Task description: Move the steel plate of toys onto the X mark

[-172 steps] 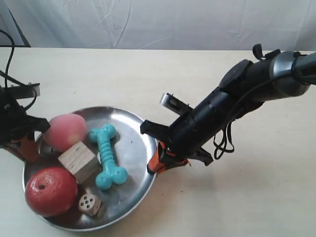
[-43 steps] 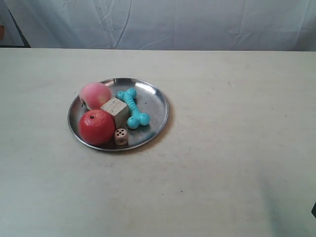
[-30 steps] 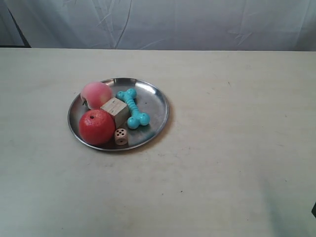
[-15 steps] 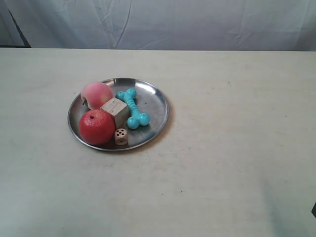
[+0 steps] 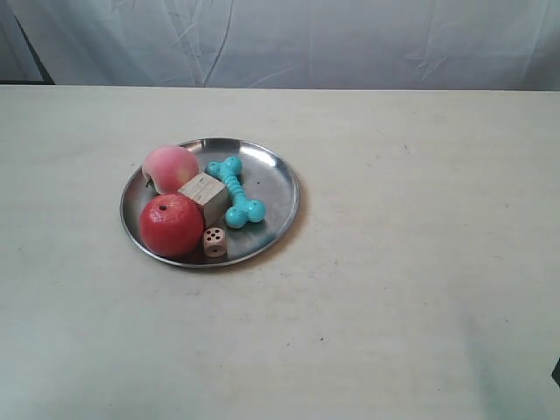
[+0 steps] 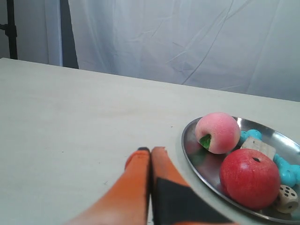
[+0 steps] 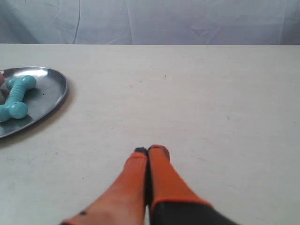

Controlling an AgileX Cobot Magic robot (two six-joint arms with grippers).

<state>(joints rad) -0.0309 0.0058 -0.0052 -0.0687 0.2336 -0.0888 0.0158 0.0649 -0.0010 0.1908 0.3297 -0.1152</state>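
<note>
The steel plate (image 5: 278,184) lies flat on the beige table, left of centre in the exterior view. It holds the pink peach (image 5: 170,166), red apple (image 5: 171,225), turquoise bone (image 5: 234,192), wooden cube (image 5: 204,194) and small die (image 5: 214,241). No X mark can be made out anywhere. My left gripper (image 6: 150,150) is shut and empty, a short way off the plate's rim (image 6: 197,161) beside the peach (image 6: 218,132) and apple (image 6: 250,178). My right gripper (image 7: 149,150) is shut and empty, well away from the plate (image 7: 54,86) and bone (image 7: 16,96).
A white cloth backdrop (image 5: 289,39) hangs behind the table's far edge. A dark sliver (image 5: 556,372) shows at the exterior view's lower right corner. Only that sliver of my right arm appears in the exterior view.
5.7 s ago both grippers held the plate's rim close to the camera. Now the plate rests on the table and both arms have withdrawn. Nothing has moved over the last second.
</note>
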